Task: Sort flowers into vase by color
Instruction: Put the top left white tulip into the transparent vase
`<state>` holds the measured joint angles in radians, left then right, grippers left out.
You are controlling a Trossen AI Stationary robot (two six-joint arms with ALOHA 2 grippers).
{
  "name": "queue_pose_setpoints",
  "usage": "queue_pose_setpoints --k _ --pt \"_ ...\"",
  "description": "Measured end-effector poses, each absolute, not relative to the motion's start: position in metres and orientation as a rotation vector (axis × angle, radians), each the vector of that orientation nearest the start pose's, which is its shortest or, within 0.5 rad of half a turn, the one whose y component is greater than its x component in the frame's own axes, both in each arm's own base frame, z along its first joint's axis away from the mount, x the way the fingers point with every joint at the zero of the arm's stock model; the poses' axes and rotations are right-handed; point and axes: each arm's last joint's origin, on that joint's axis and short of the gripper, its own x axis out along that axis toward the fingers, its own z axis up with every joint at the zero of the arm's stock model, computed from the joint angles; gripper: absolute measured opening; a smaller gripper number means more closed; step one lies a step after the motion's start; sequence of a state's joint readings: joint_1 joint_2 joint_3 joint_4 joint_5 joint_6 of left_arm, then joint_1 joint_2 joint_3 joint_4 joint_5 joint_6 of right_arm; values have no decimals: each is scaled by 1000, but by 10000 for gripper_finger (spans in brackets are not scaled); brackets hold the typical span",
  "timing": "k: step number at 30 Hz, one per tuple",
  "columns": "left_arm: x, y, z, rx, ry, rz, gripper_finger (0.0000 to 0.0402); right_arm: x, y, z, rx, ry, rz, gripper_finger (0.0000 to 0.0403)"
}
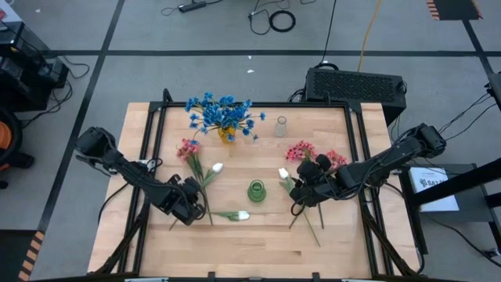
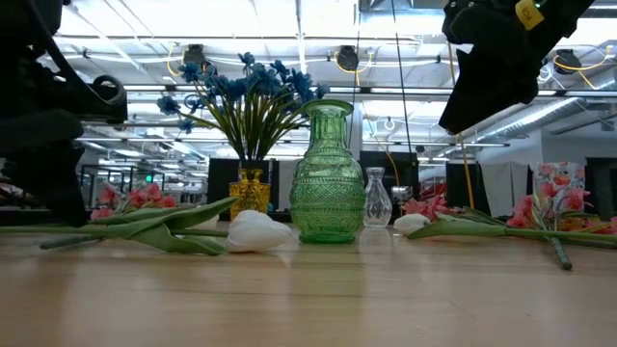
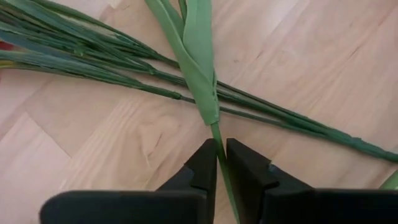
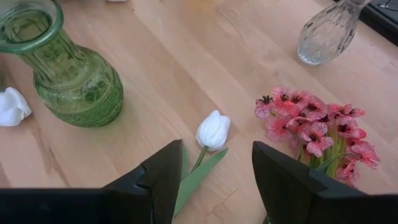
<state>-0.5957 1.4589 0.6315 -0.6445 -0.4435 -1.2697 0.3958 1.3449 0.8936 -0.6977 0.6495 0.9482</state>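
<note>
Pale wood table point(image 1: 258, 243), slatted, black frame at the edges. Blue flowers point(image 1: 221, 112) bunched upright in a small yellow vase point(image 1: 225, 135) at the far middle; clear glass vase point(image 1: 281, 126) just to its right, green glass vase point(image 1: 256, 190) at centre, nearer the front. Left gripper point(image 1: 190, 210) low over the front-left of the table, fingers point(image 3: 202, 165) pinched nearly together on a thin green stem point(image 3: 219, 149) just below its folded leaf (stem seen running between the pads in the left wrist view), other stems crossing behind it on the wood. White tulip point(image 1: 243, 215) lying flat right of that gripper; another white bud point(image 1: 217, 168) and a pink sprig point(image 1: 187, 149) farther back on the left. Right gripper point(image 1: 301, 196) hovering right of the green vase, fingers point(image 4: 163, 174) standing apart, nothing between them; below it a white tulip bud point(image 4: 212, 130) on its stem, flat on the table, and pink flowers point(image 4: 311, 121) lying just beside.
</note>
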Motion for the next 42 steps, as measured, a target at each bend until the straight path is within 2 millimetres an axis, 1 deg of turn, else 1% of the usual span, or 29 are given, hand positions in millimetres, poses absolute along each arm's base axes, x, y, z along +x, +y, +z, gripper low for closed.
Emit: queue_pose_setpoints --k 4,11,13,14,16,20,21,23,26,30,35,42 --pt "182 -109 130 -380 1089 644 58 234 79 226 297 766 -640 187" --pt "185 -111 125 -384 1087 641 123 237 80 228 291 743 -612 187" --pt "185 -110 125 -379 1082 645 126 238 80 228 292 739 -609 187" --pt "185 -110 125 -378 1081 646 122 238 80 228 293 739 -609 187" --pt "185 -111 126 -377 1081 646 100 238 80 228 295 737 -608 187" --pt "185 -110 127 -378 1080 648 23 238 81 228 298 734 -605 187" --pt "185 -110 127 -382 1080 645 14 238 81 228 298 734 -605 187" --pt "185 -110 130 -391 1083 637 14 239 81 229 300 728 -600 187" --pt "186 -112 141 -394 1083 632 13 240 81 229 303 722 -596 187" --pt "188 -113 167 -349 1057 631 6 240 81 229 305 720 -595 187" --pt "193 -116 201 -189 941 601 4 240 81 229 305 720 -595 187" --pt "202 -119 232 47 772 570 2 243 83 231 287 693 -569 187"
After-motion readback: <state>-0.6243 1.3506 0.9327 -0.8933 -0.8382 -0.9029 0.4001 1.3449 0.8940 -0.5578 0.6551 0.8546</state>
